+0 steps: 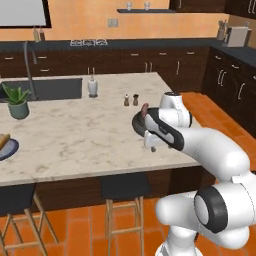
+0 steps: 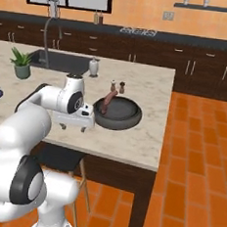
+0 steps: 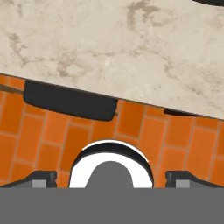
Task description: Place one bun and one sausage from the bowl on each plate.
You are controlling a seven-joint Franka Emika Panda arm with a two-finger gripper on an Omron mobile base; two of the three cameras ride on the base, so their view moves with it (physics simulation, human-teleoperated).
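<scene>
Sausage (image 2: 107, 102), a slim reddish-brown cylinder, leans on the rim of the wide, shallow dark grey-black bowl (image 2: 119, 122) near the right end of the pale marbled stone desk (image 2: 152, 85). It will probably be light, fairly firm and smooth enough to roll or slip, so a hold across its middle looks safest. The white arm's dark-tipped pincer (image 2: 75, 126) hovers released, jaws spread wide, just beside the bowl over the desk's near edge. A blue-grey plate (image 1: 7, 149) lies well apart.
</scene>
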